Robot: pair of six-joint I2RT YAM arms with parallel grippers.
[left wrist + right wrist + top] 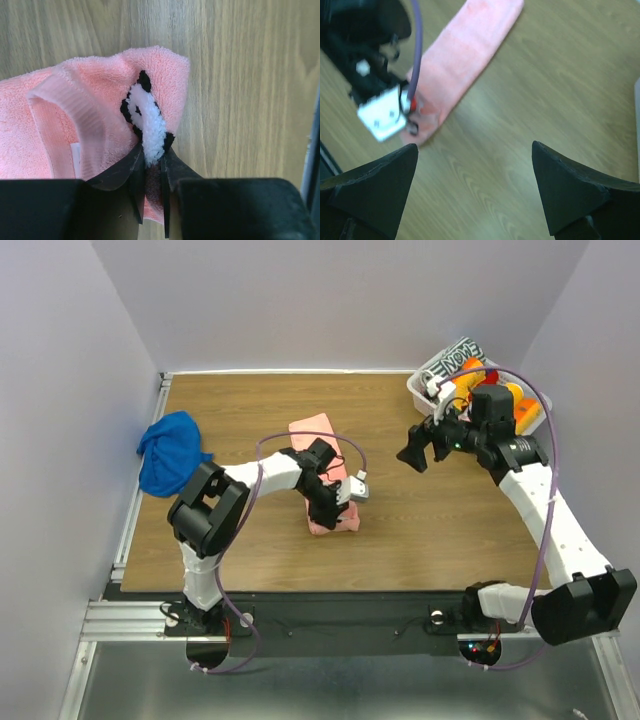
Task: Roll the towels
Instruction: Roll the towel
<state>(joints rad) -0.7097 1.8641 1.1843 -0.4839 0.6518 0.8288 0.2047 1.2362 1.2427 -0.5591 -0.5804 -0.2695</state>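
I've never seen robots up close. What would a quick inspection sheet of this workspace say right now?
Surface: brown wooden table, no spills seen.
Job's things: salmon pink cloth towel lies mid-table as a long strip, not rolled; royal blue cloth towel crumpled at the left edge.
Clutter: white bin at the far right corner holds orange towel rolls and a black-and-white patterned roll.
Grippers: left gripper shut on the pink towel's near end; right gripper wide open, empty, above wood.
Cables: purple cables loop along both arms.
Surroundings: pale walls on three sides; metal rail at the near edge.
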